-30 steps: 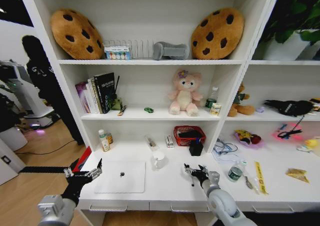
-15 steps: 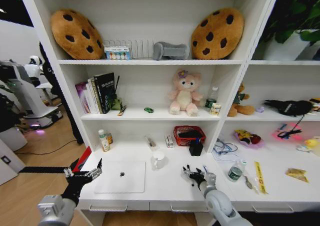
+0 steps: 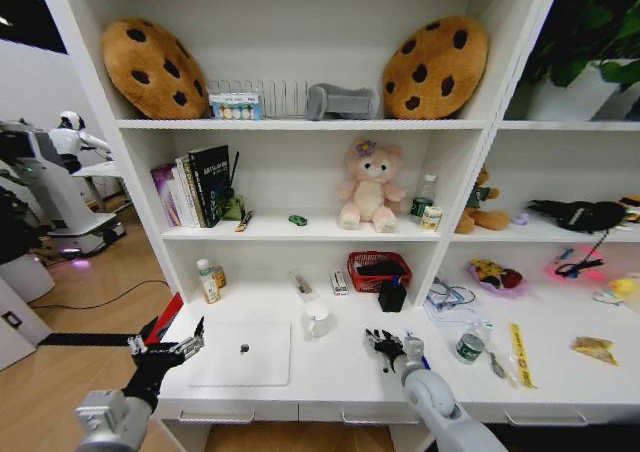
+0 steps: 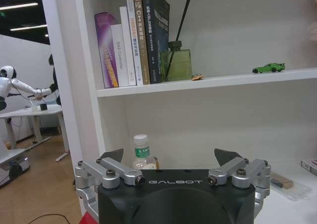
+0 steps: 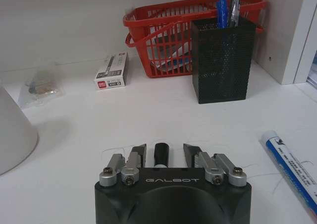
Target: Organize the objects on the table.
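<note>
The silver laptop lies shut on the left of the white table. My left gripper hovers open at the laptop's left edge, open in the left wrist view too. My right gripper is low over the table's middle, open with a black marker between its fingers, gaps showing on both sides. A blue pen lies on the table beside it. The tiny green toy car stands on the shelf above.
Ahead of the right gripper stand a black mesh pen holder, a red basket and a small box. A white cup sits left of it, a can to its right. A bottle stands beyond the left gripper.
My right arm has swung slightly left and its gripper has edged toward the back of the table. The left arm and the laptop have not moved. A person behind on the left has gone.
</note>
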Robot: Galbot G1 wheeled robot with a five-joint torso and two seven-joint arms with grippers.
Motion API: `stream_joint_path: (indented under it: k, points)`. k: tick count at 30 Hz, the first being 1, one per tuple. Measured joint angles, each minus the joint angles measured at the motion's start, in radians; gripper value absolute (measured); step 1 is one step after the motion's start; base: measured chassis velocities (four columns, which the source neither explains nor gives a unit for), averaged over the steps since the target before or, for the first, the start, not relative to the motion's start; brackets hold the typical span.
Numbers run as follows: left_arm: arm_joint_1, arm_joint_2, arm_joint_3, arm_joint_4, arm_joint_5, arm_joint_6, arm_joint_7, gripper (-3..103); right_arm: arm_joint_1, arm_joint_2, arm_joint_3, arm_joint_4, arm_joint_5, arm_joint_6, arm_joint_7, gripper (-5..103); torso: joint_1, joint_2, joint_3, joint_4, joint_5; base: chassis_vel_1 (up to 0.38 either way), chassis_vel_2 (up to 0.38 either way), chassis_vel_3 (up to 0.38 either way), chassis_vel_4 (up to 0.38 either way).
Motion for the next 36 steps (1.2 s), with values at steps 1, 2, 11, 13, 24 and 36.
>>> stream_joint_path:
  k: [1,2,11,13,24,36]
  points:
    - [0.0,0.0,0.0,0.0,0.0,0.0,0.0,100,-0.007,-0.001,0.004,0.001,-0.004,0.001,-0.002,42,0.0,0.0,0.0,0.0,-0.0001,0.0,0.0,0.0,0.0]
    - [0.0,0.0,0.0,0.0,0.0,0.0,0.0,100,-0.007,-0.001,0.004,0.001,-0.004,0.001,-0.002,42,0.0,0.0,0.0,0.0,-0.0001,0.0,0.0,0.0,0.0]
    - [0.0,0.0,0.0,0.0,0.0,0.0,0.0,100,-0.026,-0.003,0.011,0.006,-0.065,0.015,-0.023,13,0.0,0.0,0.0,-0.0001,0.0004,0.0,0.0,0.0,0.0]
    - [0.0,0.0,0.0,0.0,0.0,0.0,0.0,100,-0.027,-0.013,0.035,0.019,-0.121,0.043,-0.061,12,0.0,0.0,0.0,-0.0002,0.0008,0.0,0.0,0.0,0.0]
    - [0.0,0.0,0.0,0.0,0.0,0.0,0.0,100,0.095,-0.084,0.111,-0.007,-0.215,0.31,-0.202,12,0.0,0.0,0.0,-0.0001,0.0002,0.0,0.0,0.0,0.0]
    - [0.0,0.0,0.0,0.0,0.0,0.0,0.0,100,0.315,-0.028,0.062,-0.315,-0.355,0.546,-0.233,12,0.0,0.0,0.0,-0.0002,0.0001,0.0,0.0,0.0,0.0]
